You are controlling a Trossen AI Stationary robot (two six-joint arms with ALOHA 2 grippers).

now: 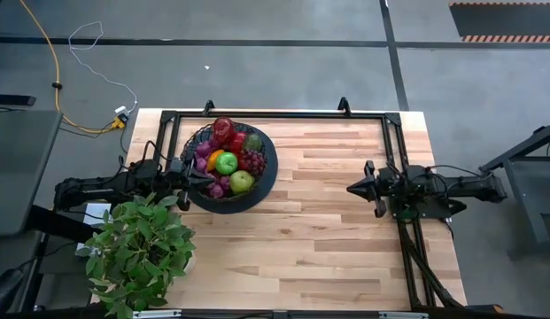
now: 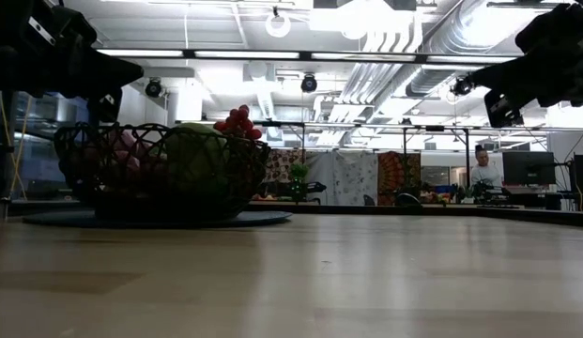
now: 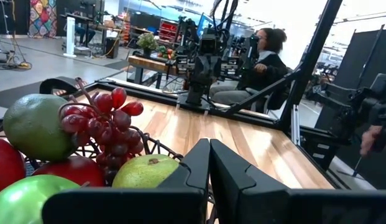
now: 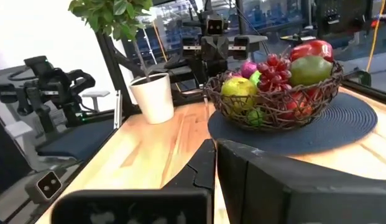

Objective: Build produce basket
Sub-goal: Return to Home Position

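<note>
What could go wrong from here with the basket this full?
1. The left gripper, shut, sits right at the rim of the basket. Drifting sideways on retreat could hook the wire and drag it.
2. The red grape bunch is perched on top of the heap, so a bump might tip it out.
3. The potted plant has leaves close beside the left arm, and they could snag.
The right gripper waits well clear.

Grey floor (image 1: 257, 71) surrounds the wooden table (image 1: 328, 230); white ducts (image 2: 394, 38) and strip lights (image 2: 225, 54) run overhead.
</note>
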